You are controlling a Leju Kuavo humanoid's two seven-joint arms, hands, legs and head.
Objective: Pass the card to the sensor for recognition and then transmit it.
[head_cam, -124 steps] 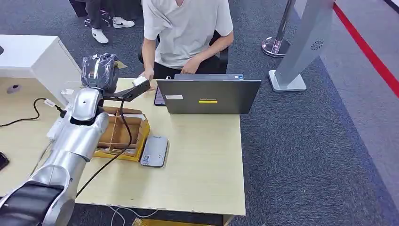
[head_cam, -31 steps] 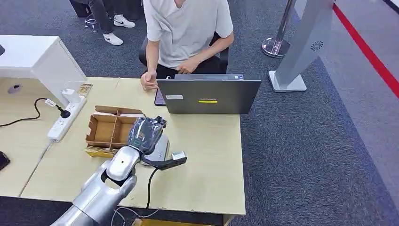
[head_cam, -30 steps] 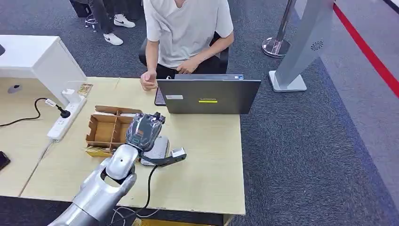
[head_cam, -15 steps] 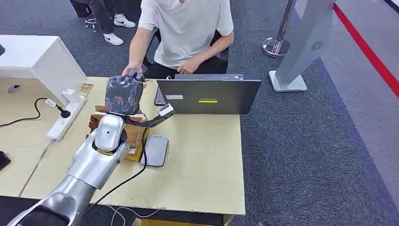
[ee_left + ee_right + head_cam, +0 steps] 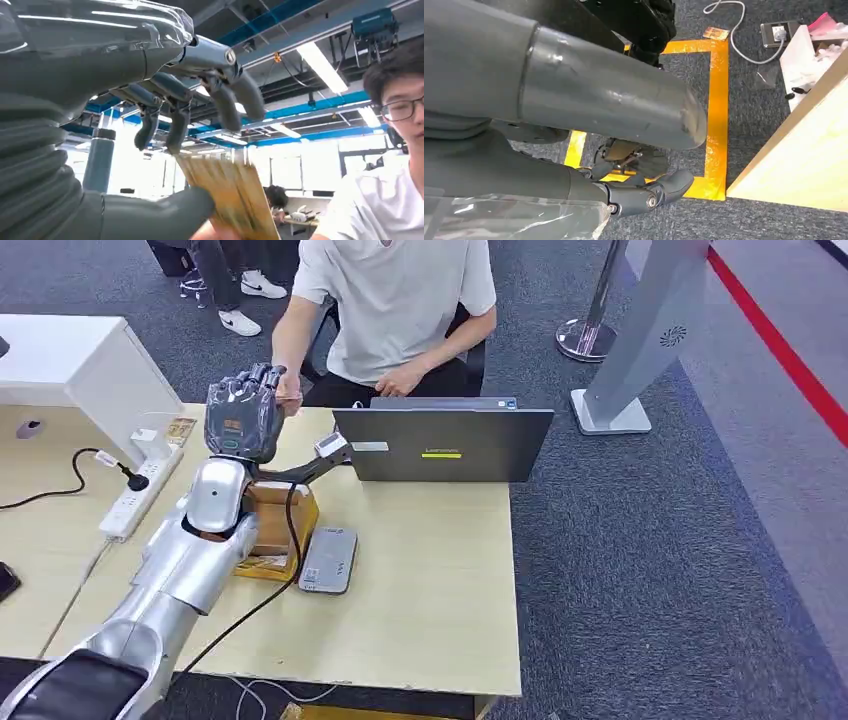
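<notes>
My left hand (image 5: 243, 418) is raised above the table's far edge, close to a seated person's outstretched hand (image 5: 288, 390). In the left wrist view a gold card (image 5: 235, 195) sits in the person's grip, with my left hand's (image 5: 150, 100) thick thumb and dark fingers open around it. The person's fingertips show at one edge of the card. The grey flat sensor (image 5: 328, 558) lies on the table (image 5: 430, 590), nearer me than the hand. My right hand (image 5: 589, 105) hangs beside the table over dark carpet and holds nothing.
A brown cardboard divider box (image 5: 270, 525) stands beside the sensor, under my left forearm. An open laptop (image 5: 445, 445) faces the person at the far edge. A white power strip (image 5: 130, 495) with a black cable lies to the left, near a white cabinet (image 5: 70, 360).
My left hand has lifted from over the sensor and swung to the table's far side with the card. The person's hand has reached out to meet it.
</notes>
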